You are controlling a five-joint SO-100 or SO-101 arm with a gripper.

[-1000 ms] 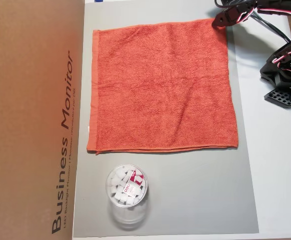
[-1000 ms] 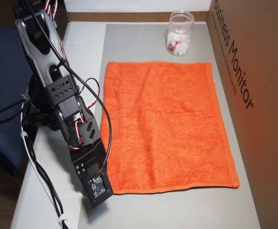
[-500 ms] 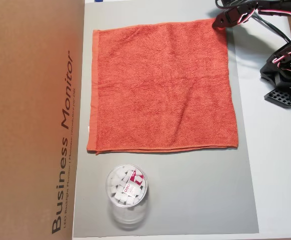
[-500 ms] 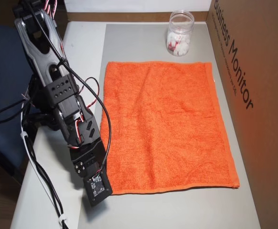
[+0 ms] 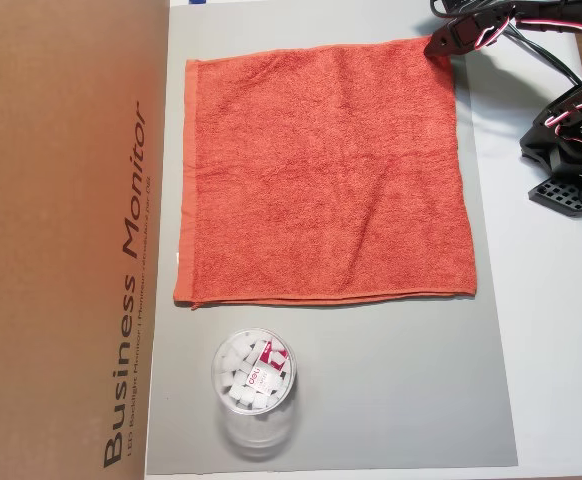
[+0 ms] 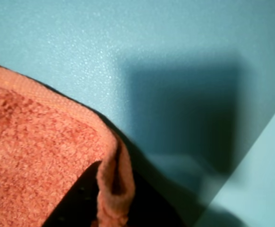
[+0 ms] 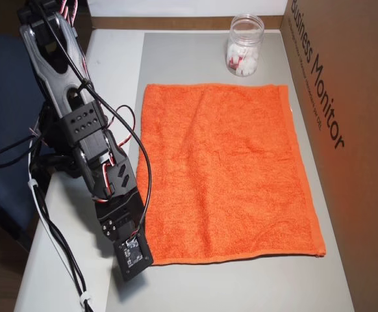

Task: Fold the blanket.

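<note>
Pinched cloth fills the lower left of the wrist view: a corner of the blanket stands up in a small fold, seemingly gripped by the pincer, whose dark jaws are mostly hidden. Otherwise the blanket lies flat and unfolded on the grey surface. Folding has barely begun. Arm at lower left, jar at top.

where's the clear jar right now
In an overhead view the clear jar stands on the grey mat, just below the blanket near its lower-left corner, beside the cardboard box on the left.
</note>
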